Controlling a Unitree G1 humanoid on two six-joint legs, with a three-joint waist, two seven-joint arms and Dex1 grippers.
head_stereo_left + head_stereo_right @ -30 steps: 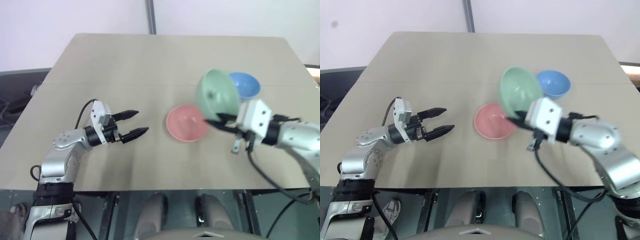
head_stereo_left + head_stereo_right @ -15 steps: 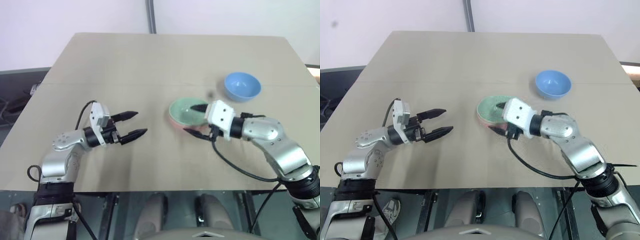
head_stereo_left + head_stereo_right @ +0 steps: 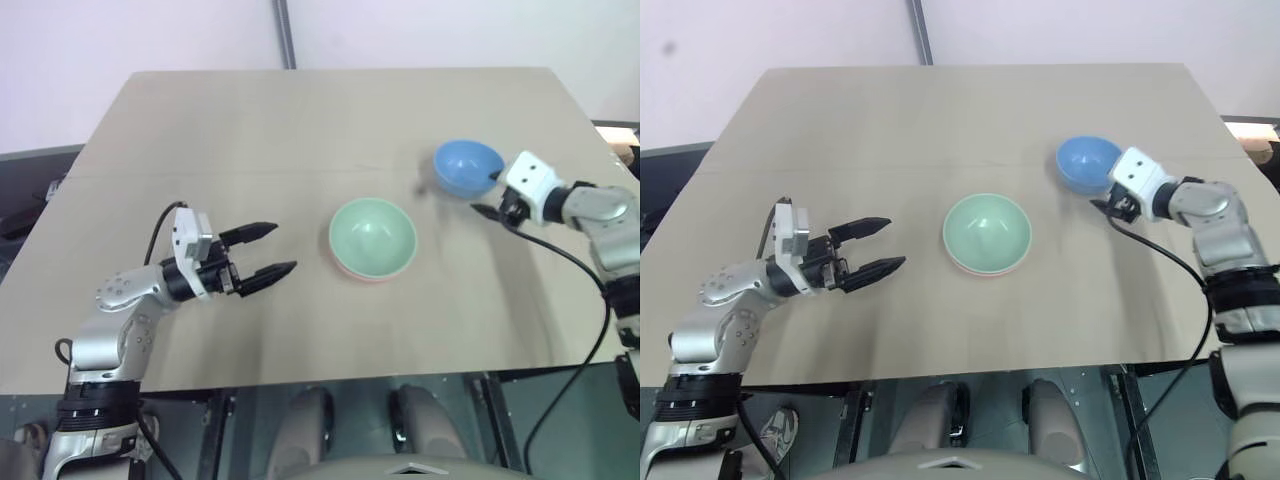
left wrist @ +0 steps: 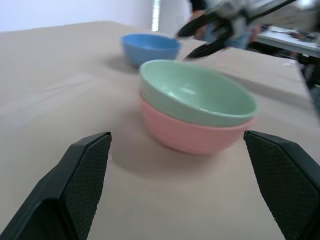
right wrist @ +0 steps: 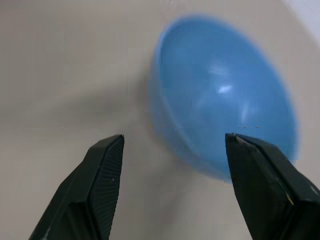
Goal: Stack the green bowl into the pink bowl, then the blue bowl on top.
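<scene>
Released, the green bowl [image 3: 372,235] now sits in the pink bowl [image 4: 192,134]; right pincer [image 3: 487,196] gapes empty at the blue bowl [image 3: 465,167], left pincer [image 3: 266,250] wide, empty.

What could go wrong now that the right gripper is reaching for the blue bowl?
The right gripper is open at the blue bowl's rim; a shallow pinch on that smooth wall could slip or tip it. The green bowl sits loosely nested in the pink bowl, so a hard placement might shift the stack.
</scene>
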